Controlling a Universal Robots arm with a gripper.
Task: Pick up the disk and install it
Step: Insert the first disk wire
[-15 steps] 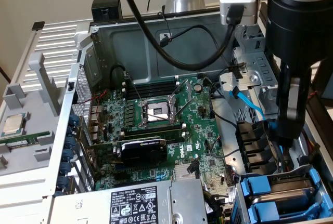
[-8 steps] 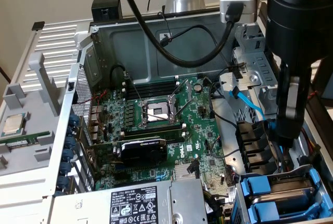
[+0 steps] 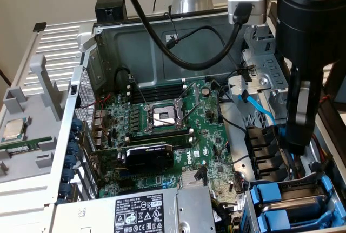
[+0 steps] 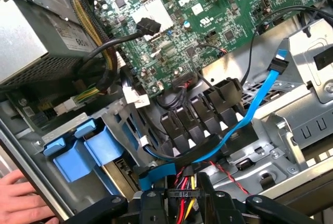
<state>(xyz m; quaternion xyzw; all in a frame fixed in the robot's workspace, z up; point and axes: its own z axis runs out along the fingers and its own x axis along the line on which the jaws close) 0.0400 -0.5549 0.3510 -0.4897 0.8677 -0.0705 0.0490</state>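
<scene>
My gripper (image 3: 296, 145) reaches down into the open computer case at the exterior view's right, above the drive cage. In the wrist view the gripper (image 4: 180, 199) is shut on a black power connector (image 4: 180, 194) with red, yellow and black wires. Blue plastic carrier frames (image 3: 273, 198) sit in the drive cage just below and in front of the gripper, and their blue tabs (image 4: 78, 154) show in the wrist view. The disk's metal body shows between the blue frames in the cage.
A blue data cable (image 4: 260, 104) and black cables run across the cage beside the gripper. The motherboard (image 3: 162, 119) fills the case floor, with the grey power supply box (image 3: 140, 211) in front. A person's hand (image 4: 21, 198) rests at the case edge. A processor chip (image 3: 13, 130) lies on the side panel.
</scene>
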